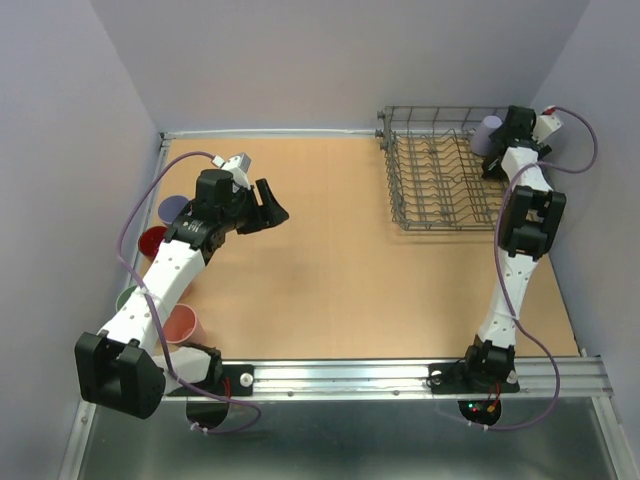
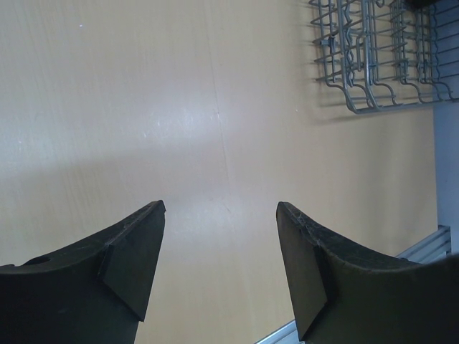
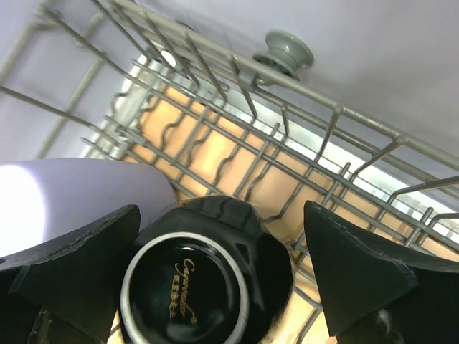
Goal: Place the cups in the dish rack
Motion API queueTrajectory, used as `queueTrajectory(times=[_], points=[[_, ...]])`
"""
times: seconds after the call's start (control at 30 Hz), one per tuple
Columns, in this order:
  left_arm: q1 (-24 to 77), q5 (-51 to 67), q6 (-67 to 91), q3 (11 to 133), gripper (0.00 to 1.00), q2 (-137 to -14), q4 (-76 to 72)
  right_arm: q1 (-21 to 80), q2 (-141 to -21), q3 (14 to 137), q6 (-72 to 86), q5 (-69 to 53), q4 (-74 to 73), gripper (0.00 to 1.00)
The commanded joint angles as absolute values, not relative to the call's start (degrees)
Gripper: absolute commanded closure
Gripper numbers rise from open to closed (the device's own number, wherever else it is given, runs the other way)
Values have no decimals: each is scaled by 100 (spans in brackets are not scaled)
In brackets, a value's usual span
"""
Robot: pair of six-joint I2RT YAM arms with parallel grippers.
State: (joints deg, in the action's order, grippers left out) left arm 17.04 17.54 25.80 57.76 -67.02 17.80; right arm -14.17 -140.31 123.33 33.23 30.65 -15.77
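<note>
Right gripper (image 3: 221, 215): jaws wide apart, straddling the black cup (image 3: 193, 294). A gap shows on the right finger's side, so nothing appears clamped. The black cup sits base-up inside the dish rack (image 3: 337, 112), at its far right corner. A lavender cup (image 3: 64, 193) lies just beside it, outside the left finger.

Left gripper (image 2: 221, 208): open, empty, above the bare table (image 1: 330, 270).

Five cups stand at the table's left edge beside the left arm: second lavender cup (image 1: 172, 208), red cup (image 1: 152, 240), green cup (image 1: 127, 297), two pink cups (image 1: 183, 322).

Judgement: the cups are likely light, rigid and glossy, hence slippery. The taper would let a pinch slide, so the best hold is across the wall near the wider mouth, or over the rim.

The table is a smooth tan board. Pale walls (image 1: 300, 60) close three sides. The rack sits near the right wall, so room there is tight.
</note>
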Motion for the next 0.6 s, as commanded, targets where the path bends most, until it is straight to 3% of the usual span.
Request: queueTrajectory(times=[0.0,0.37,0.57], points=[[1696,1810,2610,5906,26,-6495,1600,-1459,-13298,12735,3305,3103,-1274,0],[1705,1740,2646,5915,26,-6302,1705,-1459,-12429,12788,3226,3015,-1230,0],[1705,1135,2531,6379,26,-6451,2379,-1119,-11105,11674,3235,2215,-1231,0]])
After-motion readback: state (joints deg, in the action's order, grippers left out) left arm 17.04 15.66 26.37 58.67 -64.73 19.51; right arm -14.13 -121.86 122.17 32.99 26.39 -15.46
